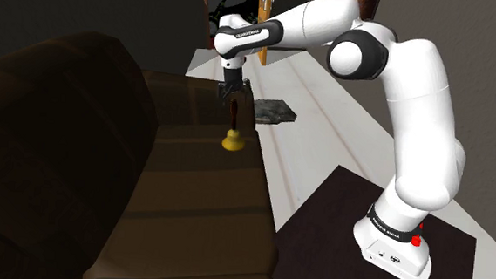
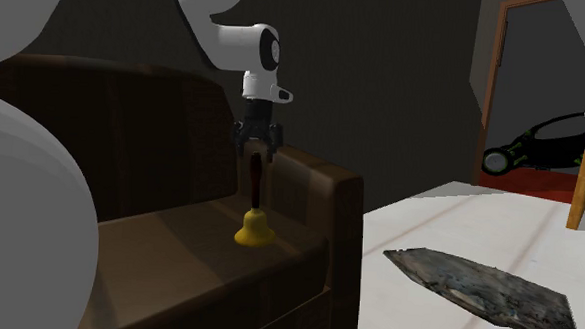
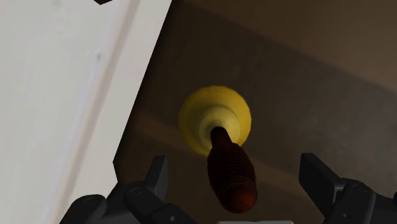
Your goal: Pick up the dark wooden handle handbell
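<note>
The handbell (image 1: 231, 140) stands upright on the brown sofa seat (image 1: 191, 184), a yellow bell with a dark reddish wooden handle. In the second exterior view the handbell (image 2: 253, 227) sits near the sofa's armrest. My gripper (image 1: 233, 98) hangs straight above it, pointing down. In the second exterior view the gripper (image 2: 255, 152) is level with the top of the handle. In the wrist view the handbell (image 3: 216, 121) rises between the open fingers (image 3: 156, 181) of my gripper (image 3: 238, 181), and neither finger touches it.
The sofa's tall backrest (image 1: 54, 133) rises on the shoulder view's left, its armrest (image 2: 320, 184) just past the bell. A dark flat slab (image 1: 274, 112) lies on the white floor (image 1: 325, 138) beside the sofa. My base stands on a black box (image 1: 337, 244). A wooden-framed doorway (image 2: 503, 86) is beyond.
</note>
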{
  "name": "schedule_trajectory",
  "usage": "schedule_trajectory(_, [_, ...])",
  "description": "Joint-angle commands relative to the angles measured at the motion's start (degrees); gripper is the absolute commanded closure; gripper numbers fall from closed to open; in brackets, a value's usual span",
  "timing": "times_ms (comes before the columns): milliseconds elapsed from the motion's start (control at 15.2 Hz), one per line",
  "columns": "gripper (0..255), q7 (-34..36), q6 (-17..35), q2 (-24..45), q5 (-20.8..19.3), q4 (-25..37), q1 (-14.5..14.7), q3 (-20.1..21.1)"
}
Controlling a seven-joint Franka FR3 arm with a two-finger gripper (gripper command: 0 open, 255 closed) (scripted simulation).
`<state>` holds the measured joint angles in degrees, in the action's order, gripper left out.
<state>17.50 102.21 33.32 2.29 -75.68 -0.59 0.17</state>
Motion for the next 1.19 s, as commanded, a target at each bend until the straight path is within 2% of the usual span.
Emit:
schedule_trajectory(0, [0,-0.03,1.49,0.24,0.01,-1.23,0.02,0.01])
schedule_trajectory(132, [0,-0.05,1.88,0.33,0.02,-1.52,0.03,0.01])
schedule_trajectory(198, [255,-0.05,1.84,0.5,0.02,-1.31,0.02,0.01])
schedule_trajectory(792, [255,-0.05,1.88,0.34,0.02,-1.52,0.02,0.01])
schedule_trajectory(1122, [255,0.08,-1.53,-0.41,-0.01,1.15,0.01,0.01])
